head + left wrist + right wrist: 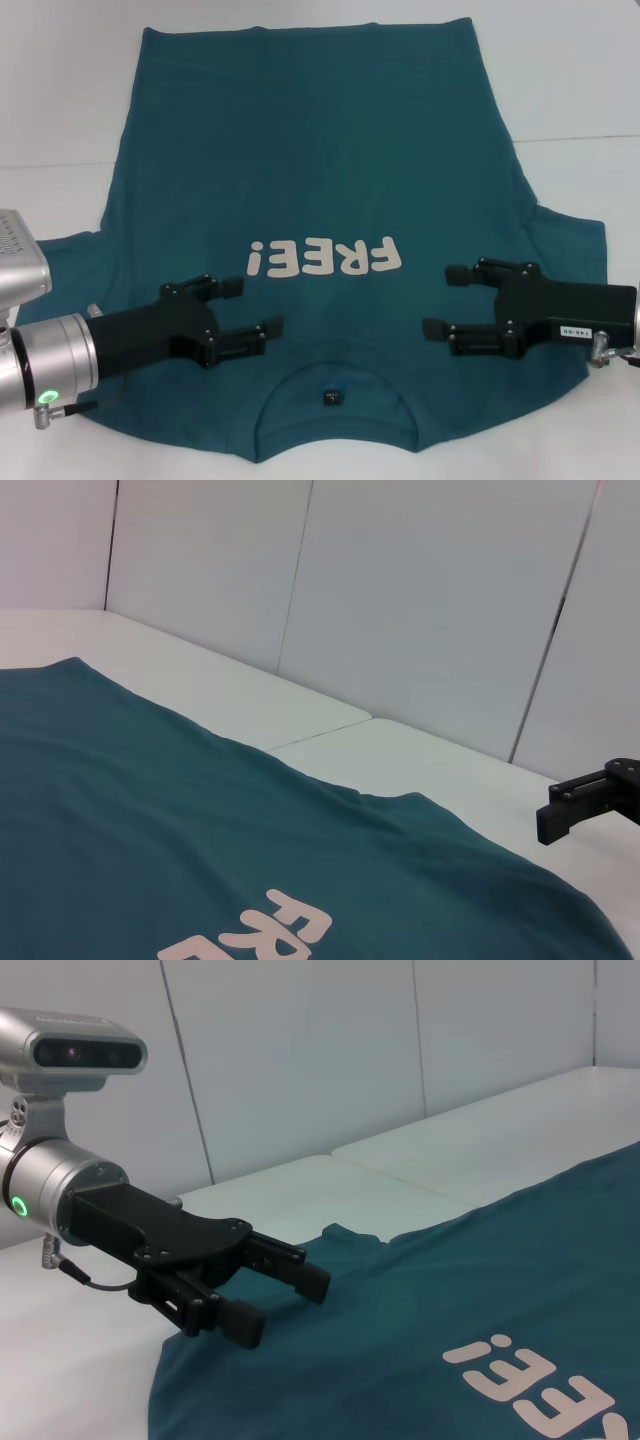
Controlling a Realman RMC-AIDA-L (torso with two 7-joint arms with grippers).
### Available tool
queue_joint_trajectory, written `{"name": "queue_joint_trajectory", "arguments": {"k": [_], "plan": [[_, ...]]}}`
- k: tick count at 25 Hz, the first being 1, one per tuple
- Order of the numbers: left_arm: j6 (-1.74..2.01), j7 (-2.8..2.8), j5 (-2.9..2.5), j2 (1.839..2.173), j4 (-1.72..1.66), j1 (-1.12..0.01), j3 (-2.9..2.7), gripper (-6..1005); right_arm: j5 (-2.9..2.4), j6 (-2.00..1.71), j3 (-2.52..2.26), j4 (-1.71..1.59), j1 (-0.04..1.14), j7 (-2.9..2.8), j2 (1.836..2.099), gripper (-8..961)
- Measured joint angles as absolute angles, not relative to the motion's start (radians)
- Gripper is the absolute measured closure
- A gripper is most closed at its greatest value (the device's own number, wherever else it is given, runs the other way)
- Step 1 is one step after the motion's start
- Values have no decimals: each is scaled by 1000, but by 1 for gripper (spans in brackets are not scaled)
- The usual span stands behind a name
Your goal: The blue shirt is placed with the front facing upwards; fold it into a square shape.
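The blue shirt (320,150) lies flat and face up on the white table, collar toward me, hem at the far side. Its off-white "FREE!" print (325,257) and small black neck tag (332,398) both show. My left gripper (257,307) is open and hovers over the chest left of the collar. My right gripper (443,300) is open over the chest right of the collar, facing the left one. The right wrist view shows the left gripper (282,1305) open just above the shirt (450,1290). The left wrist view shows the shirt (200,820) and one fingertip (590,800) of the right gripper.
The white table (60,120) extends bare on both sides of the shirt, with a seam running across it. White wall panels (400,600) stand behind the table's far edge. The shirt's sleeves spread toward the left and right table edges.
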State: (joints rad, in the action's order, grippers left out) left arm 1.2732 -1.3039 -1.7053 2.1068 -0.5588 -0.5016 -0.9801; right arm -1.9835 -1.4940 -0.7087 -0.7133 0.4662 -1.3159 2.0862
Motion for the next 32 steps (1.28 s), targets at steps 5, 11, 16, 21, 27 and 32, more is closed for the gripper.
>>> {"name": "queue_joint_trajectory", "arguments": {"k": [5,11,16,21,27,32], "plan": [[1273,-1304,-1706,2108,-558,-502,-980,131,-1983,-1494,-709,-713,467,-1316,2086,38],[1276,-1306,-1706,2108,-557,-497,-976,131,-1983,-1494,-709,-713,468,-1316,2086,38],[1278,-1506,-1716,2090,-629,-461,-875,132,-1983,-1494,-708,-713,466,-1319,2086,38],[1277,-1824,-1831,2037,-655,-450,-688,132,-1983,-1493,-703,-713,459,-1319,2086,38],[1271,-2008,-2015,2024,-715,-430,-563,132,-1983,-1482,-703,-713,457,-1316,2086,37],[1226,-2082,-2102,2021,-730,-422,-531,131,-1995,-1466,-708,-713,461,-1317,2086,37]]}}
